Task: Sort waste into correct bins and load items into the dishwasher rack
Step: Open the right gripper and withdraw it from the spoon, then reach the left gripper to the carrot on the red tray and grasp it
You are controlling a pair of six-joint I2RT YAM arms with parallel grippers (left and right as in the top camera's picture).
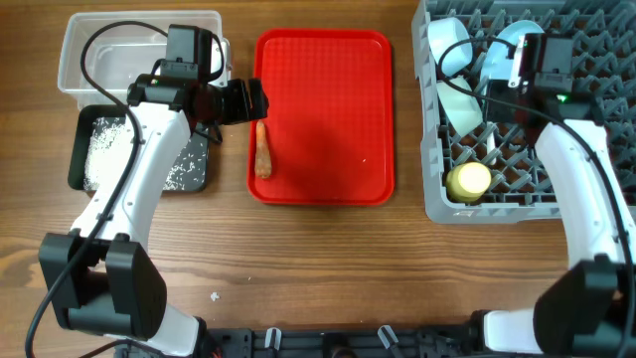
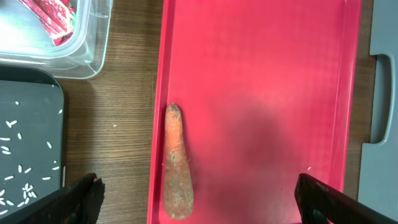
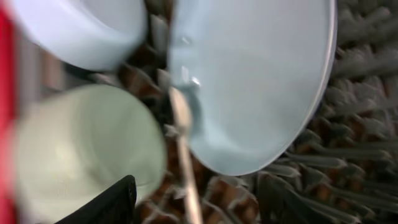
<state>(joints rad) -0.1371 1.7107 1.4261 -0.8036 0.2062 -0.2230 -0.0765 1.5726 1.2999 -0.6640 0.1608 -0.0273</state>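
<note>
An orange carrot [image 1: 262,149] lies at the left edge of the red serving tray [image 1: 328,60]. My left gripper [image 1: 250,99] is open just above it; in the left wrist view the carrot [image 2: 177,165] lies between the spread fingers [image 2: 199,208], nearer the left one. The clear tub [image 1: 139,45] holds the red-and-white wrapper [image 2: 53,18]. The black tray [image 1: 89,119] holds rice grains [image 1: 104,149]. The grey rack [image 1: 556,189] holds two bowls [image 1: 449,42] [image 1: 462,107], the plate [image 3: 261,81], the yellow cup [image 1: 469,180] and the white spoon [image 3: 183,143]. My right gripper [image 1: 505,70] hangs open over them. The tissue is out of view.
A few white crumbs lie on the wooden table [image 1: 214,295] near the front. The rack's grey edge [image 2: 382,124] stands right of the red tray. The left arm crosses over the black tray and the tub's front corner.
</note>
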